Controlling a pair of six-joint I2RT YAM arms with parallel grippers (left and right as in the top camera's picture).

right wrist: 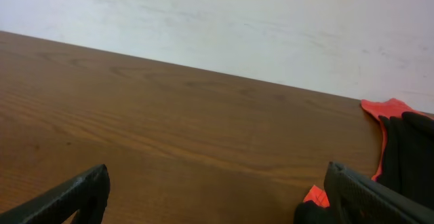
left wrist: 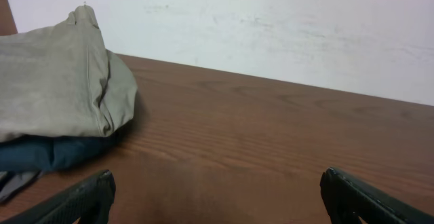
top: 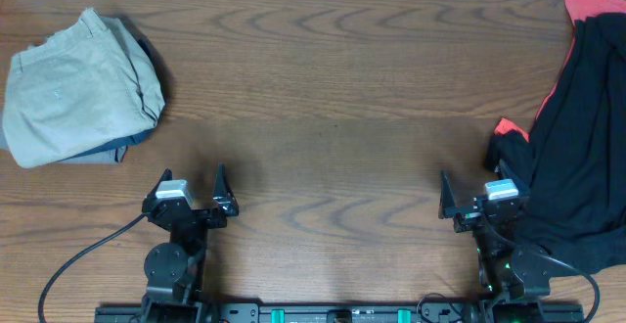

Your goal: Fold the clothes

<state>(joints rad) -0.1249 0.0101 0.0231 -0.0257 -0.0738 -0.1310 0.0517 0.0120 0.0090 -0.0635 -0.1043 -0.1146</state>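
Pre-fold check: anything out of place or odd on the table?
Yes. The black garment is heaped at the right edge of the table with coral-red fabric tangled in, running out of the overhead view and crowding the open right gripper. The khaki trousers at far left look neatly stacked.

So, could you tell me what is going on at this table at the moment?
Nothing is being handled right now. Both arms sit at the near side of the table, with the left hand and the right hand open and empty. Khaki trousers lie folded at the far left on top of a dark blue garment. A black garment lies crumpled along the right edge, bunched with a coral-red garment, not yet folded, close beside the right hand.
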